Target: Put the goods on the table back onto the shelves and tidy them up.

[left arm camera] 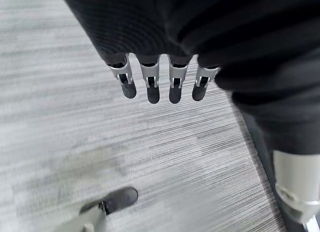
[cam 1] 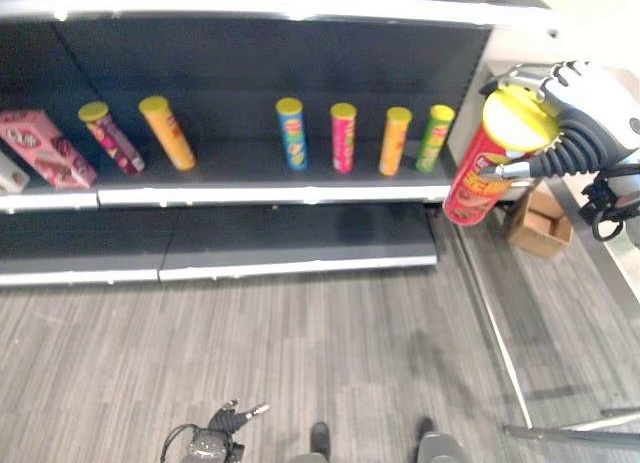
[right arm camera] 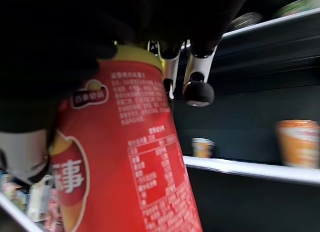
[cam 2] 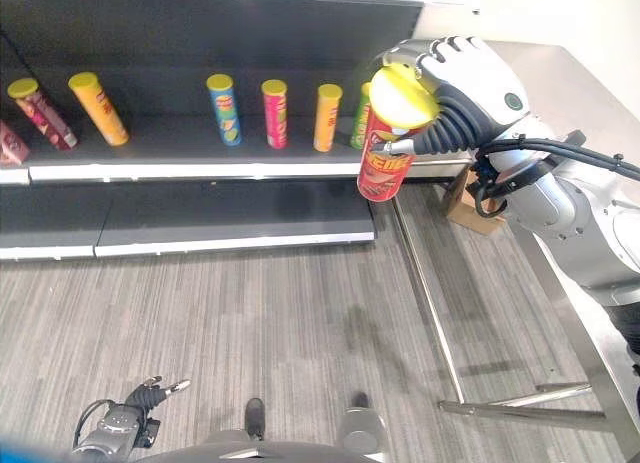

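1. The right robot hand (cam 2: 440, 83) grips a red chip can (cam 2: 385, 158) with a yellow lid near its top; its fingers are curled round the can, which hangs tilted in the air in front of the right end of the shelf (cam 1: 270, 193)
2. On that shelf stand six more chip cans: a dark red can (cam 1: 112, 138) and an orange can (cam 1: 168, 132), both leaning, then a blue can (cam 1: 292, 134), a pink can (cam 1: 343, 138), an orange-yellow can (cam 1: 395, 141) and a green can (cam 1: 434, 138)
3. A pink box (cam 1: 45, 148) lies at the shelf's left end
4. The left robot hand (left arm camera: 160, 81) hangs low over the grey floor (cam 1: 300, 353), fingers straight and holding nothing
5. A cardboard box (cam 1: 540, 221) sits on the floor right of the shelf, beside the metal bench (cam 2: 560, 73)
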### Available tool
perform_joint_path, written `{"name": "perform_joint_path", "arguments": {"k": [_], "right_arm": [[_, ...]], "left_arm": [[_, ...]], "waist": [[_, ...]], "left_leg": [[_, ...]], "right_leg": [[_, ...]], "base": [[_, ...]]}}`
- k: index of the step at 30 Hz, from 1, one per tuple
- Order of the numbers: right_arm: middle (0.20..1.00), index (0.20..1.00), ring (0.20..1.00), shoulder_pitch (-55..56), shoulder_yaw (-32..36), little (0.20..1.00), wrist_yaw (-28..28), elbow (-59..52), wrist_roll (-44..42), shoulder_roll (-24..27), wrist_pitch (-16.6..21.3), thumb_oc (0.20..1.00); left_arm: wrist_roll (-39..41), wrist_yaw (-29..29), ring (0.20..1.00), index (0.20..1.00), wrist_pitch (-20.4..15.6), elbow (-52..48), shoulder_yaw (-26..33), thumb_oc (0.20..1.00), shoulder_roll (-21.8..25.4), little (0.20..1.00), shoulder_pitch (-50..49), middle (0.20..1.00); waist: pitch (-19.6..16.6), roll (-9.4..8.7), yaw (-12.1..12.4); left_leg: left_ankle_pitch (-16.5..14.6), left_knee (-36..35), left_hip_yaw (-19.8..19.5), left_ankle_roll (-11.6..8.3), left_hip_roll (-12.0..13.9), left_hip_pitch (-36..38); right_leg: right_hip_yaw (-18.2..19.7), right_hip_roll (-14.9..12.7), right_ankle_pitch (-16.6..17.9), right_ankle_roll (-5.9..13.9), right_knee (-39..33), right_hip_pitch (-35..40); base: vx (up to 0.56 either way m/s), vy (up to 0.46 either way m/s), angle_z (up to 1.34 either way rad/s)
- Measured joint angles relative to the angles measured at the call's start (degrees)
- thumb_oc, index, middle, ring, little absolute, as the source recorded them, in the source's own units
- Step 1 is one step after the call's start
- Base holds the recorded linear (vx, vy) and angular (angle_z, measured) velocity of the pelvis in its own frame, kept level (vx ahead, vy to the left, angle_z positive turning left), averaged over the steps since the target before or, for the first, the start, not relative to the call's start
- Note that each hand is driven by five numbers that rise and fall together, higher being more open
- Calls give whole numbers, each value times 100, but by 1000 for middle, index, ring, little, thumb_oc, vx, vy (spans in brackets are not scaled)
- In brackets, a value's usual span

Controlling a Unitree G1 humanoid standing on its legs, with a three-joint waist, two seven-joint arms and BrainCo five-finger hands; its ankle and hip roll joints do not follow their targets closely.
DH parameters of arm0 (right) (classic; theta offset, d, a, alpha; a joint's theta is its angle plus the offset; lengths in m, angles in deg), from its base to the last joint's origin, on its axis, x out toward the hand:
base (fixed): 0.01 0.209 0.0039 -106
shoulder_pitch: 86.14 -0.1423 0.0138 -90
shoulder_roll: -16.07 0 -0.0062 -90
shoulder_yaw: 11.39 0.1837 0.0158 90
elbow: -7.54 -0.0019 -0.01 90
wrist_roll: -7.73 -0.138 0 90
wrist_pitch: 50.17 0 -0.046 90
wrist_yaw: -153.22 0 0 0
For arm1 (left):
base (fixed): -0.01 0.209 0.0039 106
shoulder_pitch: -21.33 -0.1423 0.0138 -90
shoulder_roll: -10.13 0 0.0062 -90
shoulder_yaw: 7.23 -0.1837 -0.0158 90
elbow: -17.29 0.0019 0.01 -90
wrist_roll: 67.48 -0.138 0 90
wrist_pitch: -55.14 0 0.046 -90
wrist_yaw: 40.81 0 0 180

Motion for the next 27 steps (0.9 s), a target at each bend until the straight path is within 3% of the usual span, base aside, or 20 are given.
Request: {"name": "perform_joint_path", "arguments": {"k": [1, 2, 3, 4, 6, 11, 12, 14, 15, 16, 17, 18, 20, 21, 22, 23, 24, 25, 26, 27], "right_arm": [[200, 200, 200, -757, -554, 200, 12, 12, -50, 300, 0, 200], [200, 200, 200, -899, -759, 200, 101, -9, -74, 660, 22, 200], [200, 200, 200, -906, -766, 200, 168, 0, -93, 673, 27, 200], [200, 200, 200, -904, -790, 200, 171, -10, -94, 657, 29, 200], [200, 200, 200, -1045, -1028, 200, 184, 2, -92, 665, 18, 200], [200, 200, 200, -1018, -1419, 200, 387, 41, -90, 641, -12, 200], [200, 200, 200, -1040, -1422, 200, 394, 151, -90, 558, -36, 200], [200, 200, 200, -942, -1412, 200, 451, 261, -86, 243, -112, 200], [200, 200, 200, -940, -1354, 200, 444, 401, -89, -174, -109, 200], [200, 200, 200, -950, -1321, 200, 425, 588, -93, -432, -101, 200], [200, 200, 200, -1120, -1578, 200, 388, 781, -92, -467, -127, 200], [200, 200, 200, -1246, -1866, 200, 400, 945, -92, -419, -154, 200], [200, 200, 200, -1031, -2006, 200, 430, 916, -88, -91, -213, 200], [200, 200, 200, -558, -1703, 200, 459, 811, -27, -92, -230, 200], [200, 200, 200, 336, -821, 200, 427, 715, 30, -341, -305, 200], [200, 200, 200, 538, -815, 200, 380, 671, 85, -653, -396, 200], [200, 200, 200, 431, -1057, 200, 326, 634, 151, -828, -508, 200], [200, 200, 200, 320, -1532, 200, 464, 409, 250, -946, -479, 200], [200, 200, 200, 357, -1653, 200, 594, 175, 249, -866, -296, 200], [200, 200, 200, 356, -1568, 200, 592, 165, 249, -856, -248, 200]], "left_arm": [[2, -8, 1000, 1000, 42, 90, -1, 1000, -213, 1000, 236, 1000], [3, 13, 1000, 1000, 56, 60, -38, 1000, -343, 1000, 358, 1000], [7, 12, 1000, 1000, 39, -41, -36, 1000, -342, 1000, 353, 1000], [7, 10, 1000, 1000, 35, -60, -41, 1000, -367, 1000, 328, 1000], [12, -7, 1000, 1000, 44, -100, -53, 1000, -369, 1000, 273, 1000], [83, -82, 1000, 1000, 21, -360, 24, 1000, -475, 1000, 135, 1000], [225, -125, 1000, 1000, 1, -367, 103, 1000, -503, 1000, 187, 1000], [241, -132, 1000, 1000, 31, -113, 121, 1000, -463, 1000, 73, 1000], [244, -159, 1000, 1000, 70, 48, 130, 1000, -423, 1000, 79, 1000], [271, -199, 1000, 1000, 78, 53, 180, 1000, -385, 1000, 200, 1000], [292, -288, 1000, 1000, 67, 45, 247, 1000, -367, 1000, 347, 1000], [291, -305, 1000, 1000, 42, 40, 241, 1000, -396, 1000, 478, 1000], [284, -299, 1000, 1000, -77, 13, 195, 1000, -473, 1000, 544, 1000], [274, -297, 1000, 1000, -84, 6, 285, 1000, -483, 1000, 306, 1000], [232, -286, 1000, 1000, -30, 35, 159, 1000, -552, 1000, -183, 1000], [211, -298, 1000, 1000, -22, 38, 99, 1000, -343, 1000, -232, 1000], [169, -283, 1000, 1000, -6, 31, -30, 1000, -137, 1000, -255, 1000], [44, -232, 1000, 1000, 36, 21, -40, 1000, 98, 1000, -319, 1000], [-15, -279, 1000, 1000, 21, -22, 47, 1000, 301, 1000, -292, 1000], [-35, -283, 1000, 1000, 4, -58, 59, 1000, 383, 1000, -218, 1000]], "waist": [[157, 27, -72], [179, -157, -100], [160, -456, -87], [181, -463, -31], [250, -327, -24], [537, -136, 44], [755, -174, 41], [837, -152, -27], [818, -118, -33], [810, -58, -23], [810, 22, -50], [802, 36, -62], [739, 150, -59], [586, 211, -8], [34, 748, -111], [24, 554, -67], [83, 377, -39], [157, 278, 53], [157, 306, -26], [171, 355, -57]], "left_leg": [[-52, -2, -275, -32, 41, -20], [-55, -3, -529, -52, -243, 31], [-178, -7, -679, -105, -578, 142], [-273, -1, -692, -187, -604, 216], [-375, 34, -731, -306, -515, 208], [-653, 1710, -523, -618, -675, -250], [-829, 2927, -285, -1166, -668, -801], [-811, 2334, 35, -1105, 135, -1023], [-711, 1413, -552, -1175, 822, -1003], [-479, 516, -1084, -1328, 1828, -1107], [-375, 222, -1173, -1359, 2432, -1400], [-327, 106, -1162, -1333, 2578, -1496], [-351, 357, -685, -1532, 2437, -1508], [-390, 901, -209, -1589, 2066, -1415], [68, 245, -45, -1016, 973, -1032], [447, 132, -4, -1078, 652, -696], [475, 182, 255, -840, 444, -630], [382, 458, 545, -716, 430, -707], [375, 320, 546, -641, 272, -545], [316, 200, 488, -479, 233, -414]], "right_leg": [[464, 750, -24, -211, 59, -424], [807, 758, 161, -254, -428, -422], [857, 446, 508, -388, -539, -308], [853, 418, 809, -576, -532, -247], [756, 477, 855, -593, -764, -109], [582, 351, 744, -984, -844, 435], [573, 263, 623, -1013, -863, 588], [594, 365, 409, -897, -888, 762], [725, 472, 235, -648, -857, 739], [844, 557, 226, -653, -732, 572], [949, 494, 98, -717, -467, 342], [1048, 316, -1, -544, -305, 243], [1146, -47, -156, -247, -347, 484], [1190, -405, -205, -76, -544, 834], [1063, -758, -206, 122, -620, 1105], [1132, -990, -207, 185, -515, 1066], [1052, -1161, -144, 279, -206, 857], [675, -1294, 246, 4, 318, 505], [323, -1410, 709, -126, 538, 447], [326, -1318, 480, -11, 797, 335]], "base": [[174, 49, 138], [166, 3, 166], [117, -29, 127], [135, -55, 63], [142, -63, 23], [69, 16, 38], [279, 161, 24], [361, 449, -5], [305, 594, -65], [303, 557, -75], [328, 500, -55], [567, 685, -30], [590, 718, -13], [506, 1063, -32], [356, 863, -66], [273, 823, -76], [55, 238, -117], [86, 363, -96], [90, 344, -74], [92, 297, -11]]}}
